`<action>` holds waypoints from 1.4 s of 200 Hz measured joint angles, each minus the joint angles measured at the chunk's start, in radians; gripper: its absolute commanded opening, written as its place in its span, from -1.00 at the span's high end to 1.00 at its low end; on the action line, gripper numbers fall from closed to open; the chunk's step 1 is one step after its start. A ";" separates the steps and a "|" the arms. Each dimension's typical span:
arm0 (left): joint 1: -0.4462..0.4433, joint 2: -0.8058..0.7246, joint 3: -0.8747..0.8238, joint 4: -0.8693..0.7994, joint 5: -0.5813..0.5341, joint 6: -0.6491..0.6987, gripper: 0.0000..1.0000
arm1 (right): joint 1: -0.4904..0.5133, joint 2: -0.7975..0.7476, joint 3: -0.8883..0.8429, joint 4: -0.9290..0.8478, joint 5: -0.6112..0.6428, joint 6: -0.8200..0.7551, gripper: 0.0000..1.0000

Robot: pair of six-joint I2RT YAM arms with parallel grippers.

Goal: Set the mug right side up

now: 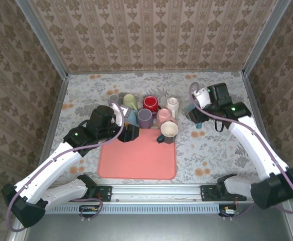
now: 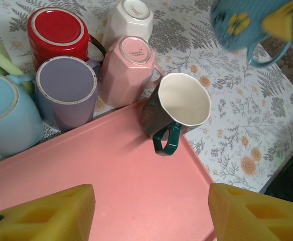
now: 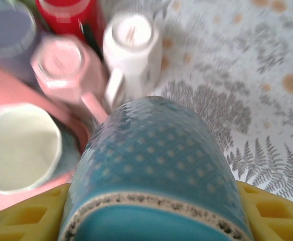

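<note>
Blue mug (image 3: 151, 170) is pinched between the yellow fingers of the right hand (image 3: 151, 213), held above the counter (image 2: 237, 125) just right of the tray's far right corner. The left hand (image 2: 151, 213) hovers over the pink tray (image 2: 111, 170), fingers spread and holding nothing. A green mug (image 2: 179, 105) stands upright on that corner, with upside-down mugs clustered past the far edge.

A small cursive maker's mark is showing on the upturned base of the pink mug (image 2: 134, 70), too fine to be read. Faint lines of print are sitting on the base of the white mug (image 2: 131, 20) just beside it, equally illegible.
</note>
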 measured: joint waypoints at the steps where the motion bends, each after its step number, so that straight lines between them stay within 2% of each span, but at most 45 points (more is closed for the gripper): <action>1: 0.000 0.000 0.000 0.000 0.001 0.000 -0.33 | 0.000 -0.008 0.001 0.003 -0.003 0.013 0.49; 27: 0.001 -0.006 0.000 0.017 0.034 -0.035 -0.46 | 0.002 -0.127 -0.007 0.110 -0.090 0.224 0.48; 53: 0.001 -0.039 -0.002 0.084 0.102 -0.094 -0.60 | 0.026 -0.182 -0.047 0.270 -0.182 0.432 0.48; 108: 0.005 -0.109 -0.059 0.305 0.277 -0.224 -0.64 | 0.097 -0.154 -0.169 0.610 -0.361 0.817 0.47; 145: 0.024 -0.109 -0.100 0.470 0.386 -0.314 -0.66 | 0.126 -0.151 -0.261 0.858 -0.431 1.035 0.47; 195: 0.034 -0.047 -0.164 0.777 0.512 -0.500 -0.64 | 0.174 -0.157 -0.339 1.092 -0.467 1.178 0.46; 242: 0.034 0.009 -0.171 0.928 0.546 -0.593 -0.59 | 0.214 -0.158 -0.405 1.277 -0.480 1.261 0.45; 280: 0.034 0.063 -0.170 1.000 0.556 -0.629 -0.36 | 0.248 -0.152 -0.414 1.365 -0.481 1.284 0.45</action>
